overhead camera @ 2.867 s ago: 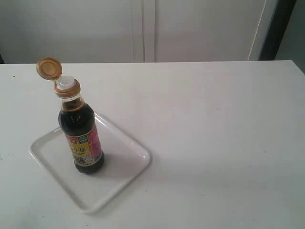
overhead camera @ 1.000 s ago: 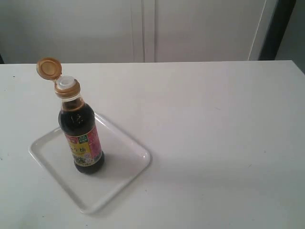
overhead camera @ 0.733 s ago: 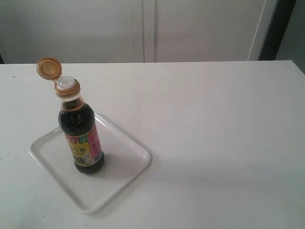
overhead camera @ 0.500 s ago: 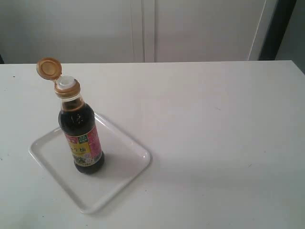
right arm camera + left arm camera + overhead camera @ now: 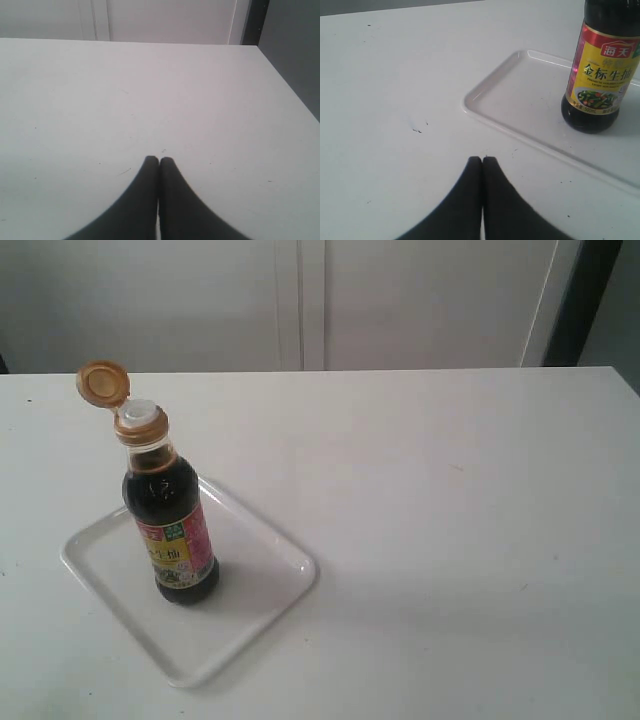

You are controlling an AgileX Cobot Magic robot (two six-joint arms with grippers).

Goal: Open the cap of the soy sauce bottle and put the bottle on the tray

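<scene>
On the tray: the soy sauce bottle (image 5: 172,530) stands upright on its base inside the low rim of the tray (image 5: 270,585), which lies flat on the table (image 5: 450,520).
Cap: the cap (image 5: 103,383) is flipped back on its hinge and tilts up and away from the white spout (image 5: 140,412) — open, as I judge it.
Left pincer: my left gripper (image 5: 482,159) is clenched with its tips touching and nothing between them. It sits low over bare table, apart from the tray's rim.
Right pincer: my right gripper (image 5: 159,160) is clenched the same way and empty, over bare table, well apart from the tray.
Relation that counts: the bottle lies ahead of my left pincer, beyond the tray's nearest rim, with its long axis vertical. My left arm is the nearer one. The right wrist view shows neither bottle nor tray.
Standing of the task: both parts look done. I judge that any coming move must keep the left pincer from sweeping toward the bottle, which is tall on a narrow base.
Hidden or unclear: the left wrist view cuts the bottle off above its label (image 5: 602,75), so neck and cap are unseen there, and the tray runs out of frame. Neither arm shows in the exterior view. I cannot tell what the small dark specks on the table are.
</scene>
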